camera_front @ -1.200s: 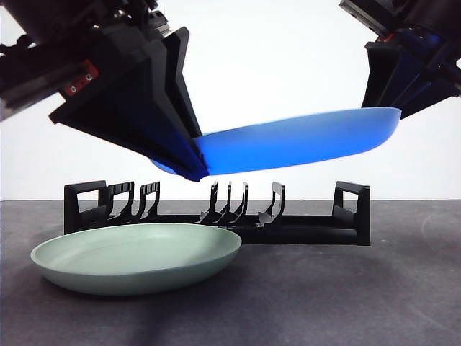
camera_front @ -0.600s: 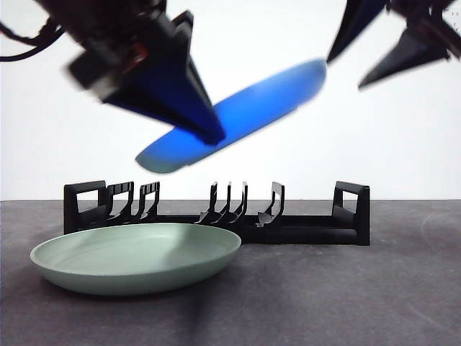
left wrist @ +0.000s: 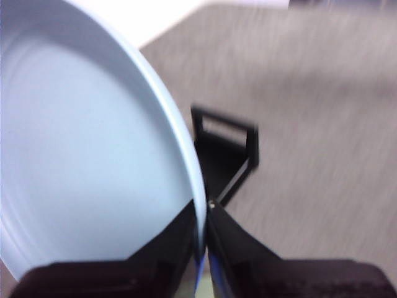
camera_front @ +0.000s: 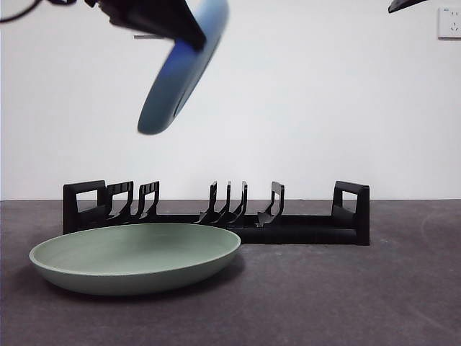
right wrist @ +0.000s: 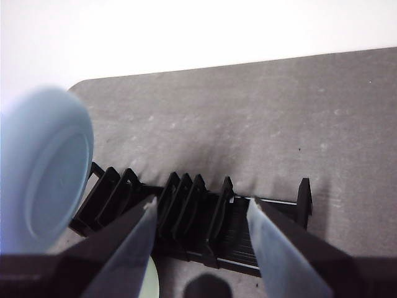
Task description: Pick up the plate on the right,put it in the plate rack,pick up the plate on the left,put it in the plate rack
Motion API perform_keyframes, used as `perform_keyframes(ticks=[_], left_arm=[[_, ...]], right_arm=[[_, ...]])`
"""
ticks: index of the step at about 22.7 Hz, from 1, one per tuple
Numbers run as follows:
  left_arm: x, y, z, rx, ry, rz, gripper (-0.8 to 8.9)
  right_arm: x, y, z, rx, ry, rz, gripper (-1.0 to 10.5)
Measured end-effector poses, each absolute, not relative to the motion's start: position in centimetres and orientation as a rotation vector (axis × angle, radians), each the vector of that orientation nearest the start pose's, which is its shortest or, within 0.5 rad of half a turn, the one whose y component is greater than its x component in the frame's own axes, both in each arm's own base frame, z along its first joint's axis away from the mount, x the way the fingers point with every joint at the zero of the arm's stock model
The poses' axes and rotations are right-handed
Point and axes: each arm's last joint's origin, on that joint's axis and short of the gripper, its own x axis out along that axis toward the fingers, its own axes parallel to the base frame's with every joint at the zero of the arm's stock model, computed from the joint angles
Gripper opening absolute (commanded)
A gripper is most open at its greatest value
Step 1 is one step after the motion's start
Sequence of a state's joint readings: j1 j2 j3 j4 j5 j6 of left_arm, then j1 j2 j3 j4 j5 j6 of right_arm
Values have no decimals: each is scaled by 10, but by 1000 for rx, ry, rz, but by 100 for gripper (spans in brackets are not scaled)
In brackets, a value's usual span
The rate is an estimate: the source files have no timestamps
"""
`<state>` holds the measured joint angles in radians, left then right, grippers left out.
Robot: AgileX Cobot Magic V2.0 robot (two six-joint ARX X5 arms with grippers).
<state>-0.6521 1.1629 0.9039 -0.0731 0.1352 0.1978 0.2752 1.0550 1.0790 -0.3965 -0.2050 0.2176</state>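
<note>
Overhead, the left pincer was clamped on the rim of the blue plate, carrying it high above the left half of the plate rack. The plate hung steeply tilted, nearly on edge, its lower rim pointing down toward the prongs, with open air between plate and rack. The rack's long axis ran left to right across the table, so the plate's face would probably need to stand crosswise to that line before dropping into a slot; whether it was already square to the prongs could not be judged, as both views of it were blurred. The right pincer was spread wide and empty, hovering above the rack; in the front view it showed only as a dark tip at the top corner. The green plate lay flat on the table, just before the rack's left end, hiding part of its base.
</note>
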Motion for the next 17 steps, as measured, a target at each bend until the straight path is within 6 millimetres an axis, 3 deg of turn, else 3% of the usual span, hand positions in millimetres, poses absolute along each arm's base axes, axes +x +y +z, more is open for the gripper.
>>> perform_keyframes(ticks=[3,9,17], left_arm=[[219,-139,323,141,251,-828,-9],[243,-94,326,-80,289,-867,-9],[277,-72,308,-241,344,-903,-9]], right_arm=[[213,66,364,197,425,432,250],[213,66,364,198,425,432,250],[213,66,364,198,426,432,250]])
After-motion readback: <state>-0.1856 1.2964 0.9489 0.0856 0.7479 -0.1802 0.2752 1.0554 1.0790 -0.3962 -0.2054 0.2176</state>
